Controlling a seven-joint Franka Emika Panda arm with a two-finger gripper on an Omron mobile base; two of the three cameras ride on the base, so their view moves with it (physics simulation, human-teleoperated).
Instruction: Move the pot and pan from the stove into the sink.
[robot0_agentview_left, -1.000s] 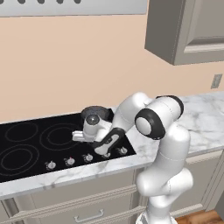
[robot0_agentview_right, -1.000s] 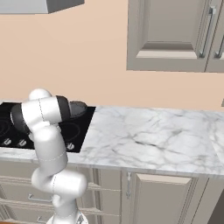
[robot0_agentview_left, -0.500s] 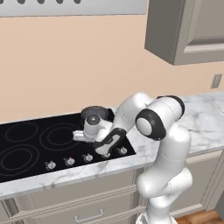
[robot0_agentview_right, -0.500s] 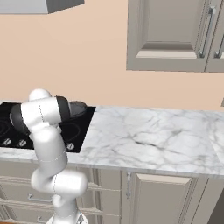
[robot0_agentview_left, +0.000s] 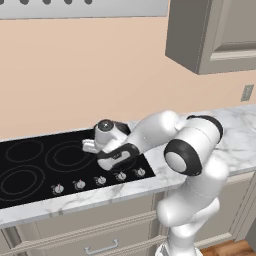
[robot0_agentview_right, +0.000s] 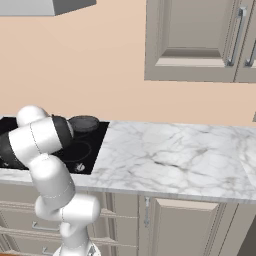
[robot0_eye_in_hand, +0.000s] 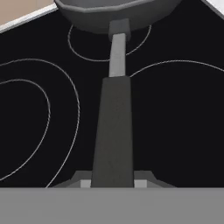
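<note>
On the black stove (robot0_agentview_left: 35, 165) below beige wall, the pincer (robot0_eye_in_hand: 113, 183) clamps the pan (robot0_eye_in_hand: 114, 13) handle.

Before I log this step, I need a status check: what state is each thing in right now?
gripper: shut on the pan's handle.
pan: on the stove, not visibly lifted, handle pointing toward the hand.
stove: burners dark, no glow.
upper cabinet: doors closed.

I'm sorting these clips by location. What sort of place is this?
A home-style kitchen, rendered: a black glass stove with front knobs, a marble counter, and wall cabinets above.
</note>
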